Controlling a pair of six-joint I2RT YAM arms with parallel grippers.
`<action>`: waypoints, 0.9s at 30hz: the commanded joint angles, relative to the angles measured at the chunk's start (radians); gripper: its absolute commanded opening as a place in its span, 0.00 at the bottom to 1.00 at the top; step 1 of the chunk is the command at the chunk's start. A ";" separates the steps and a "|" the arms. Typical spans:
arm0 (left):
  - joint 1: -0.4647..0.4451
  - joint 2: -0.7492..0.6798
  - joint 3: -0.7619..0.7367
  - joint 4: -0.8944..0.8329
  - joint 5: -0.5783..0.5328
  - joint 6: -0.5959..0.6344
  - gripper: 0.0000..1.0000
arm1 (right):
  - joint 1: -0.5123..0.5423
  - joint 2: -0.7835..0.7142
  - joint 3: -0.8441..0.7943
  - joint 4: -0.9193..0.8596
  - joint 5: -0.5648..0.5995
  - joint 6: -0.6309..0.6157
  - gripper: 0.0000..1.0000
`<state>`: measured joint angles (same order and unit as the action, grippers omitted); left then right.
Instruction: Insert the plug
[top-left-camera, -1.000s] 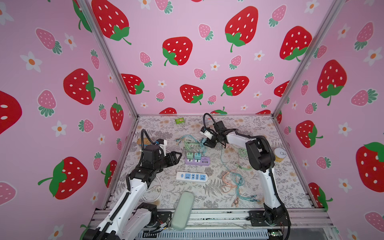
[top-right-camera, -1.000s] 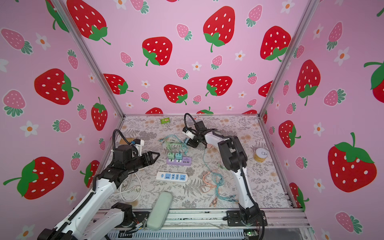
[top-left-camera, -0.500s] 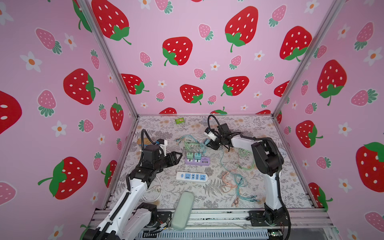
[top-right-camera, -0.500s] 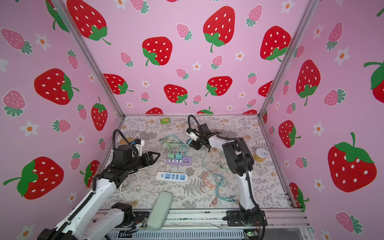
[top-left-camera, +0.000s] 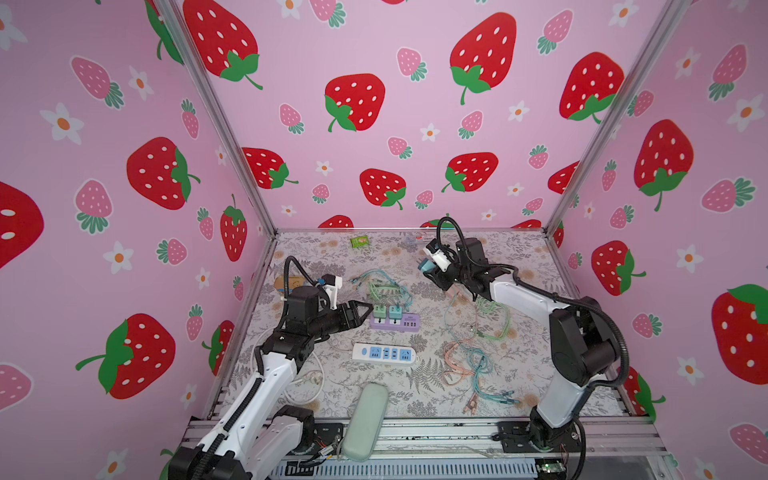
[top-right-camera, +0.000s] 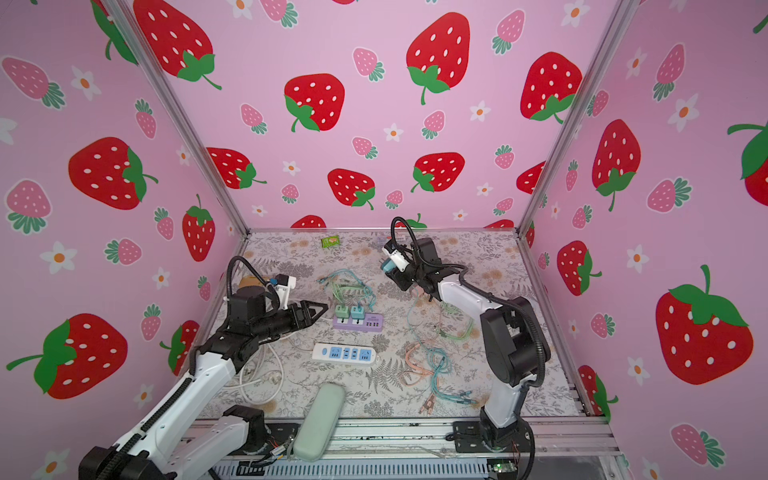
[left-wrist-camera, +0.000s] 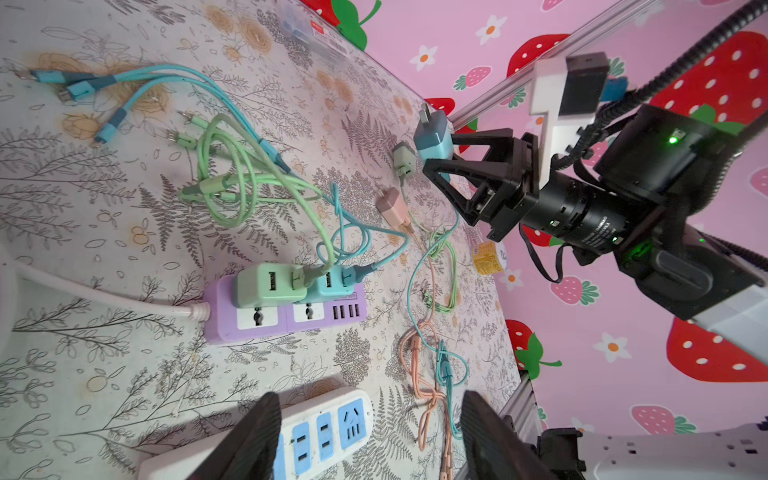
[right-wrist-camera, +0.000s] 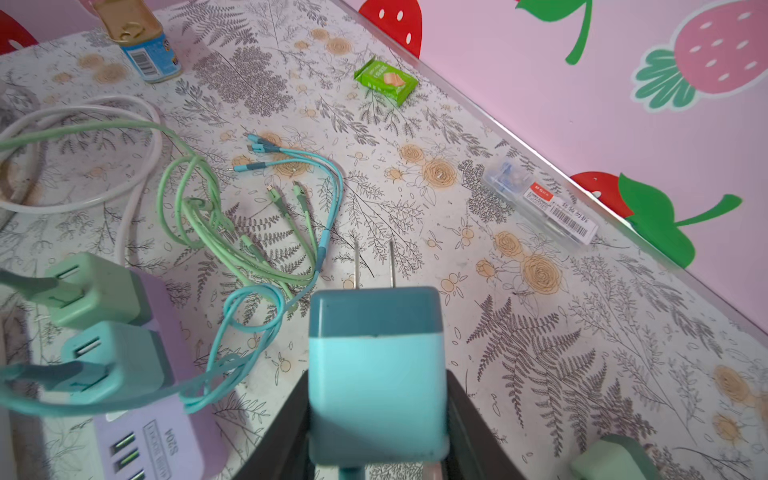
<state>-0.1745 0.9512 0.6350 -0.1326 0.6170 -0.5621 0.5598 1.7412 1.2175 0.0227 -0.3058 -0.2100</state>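
left claw (top-left-camera: 365, 310): spread, holds nothing, hovers just beside the left end of the purple strip (top-left-camera: 405, 324); contact can't be told.
purple strip: flat on worktop (top-left-camera: 519, 374); green charger (top-left-camera: 378, 311) and teal charger (top-left-camera: 395, 311) fitted in the back row, front sockets free.
strip risk: nothing pins it, so it would likely slide or tip under a push.
white strip (top-left-camera: 384, 354): in front of the purple one, sockets free.
cable tangle (top-left-camera: 386, 286): green and teal leads behind the purple strip; could snag a descending claw.
blue plug (right-wrist-camera: 374, 365): pinched in right claw (top-left-camera: 430, 272), up off the worktop, behind and right of both strips, well apart.
plug risk: prongs don't face any socket. A turn is needed and the smooth body may twist or slip. Claw may knock the fitted chargers beside the free sockets.
right side: pale green adapter (left-wrist-camera: 404, 160), pink adapter (left-wrist-camera: 390, 205) and loose cables (top-left-camera: 478, 361) near the right arm; drag hazard.
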 joint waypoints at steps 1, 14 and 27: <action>0.003 -0.003 0.050 0.069 0.071 -0.027 0.73 | -0.003 -0.080 -0.042 0.028 -0.049 -0.027 0.21; -0.008 0.042 0.053 0.243 0.221 -0.137 0.92 | 0.063 -0.295 -0.198 0.022 -0.202 -0.110 0.21; -0.100 0.138 0.106 0.260 0.245 -0.141 0.91 | 0.199 -0.354 -0.227 0.006 -0.216 -0.143 0.22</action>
<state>-0.2592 1.0782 0.6895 0.1013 0.8303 -0.6933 0.7395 1.4239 0.9974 0.0341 -0.4942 -0.3187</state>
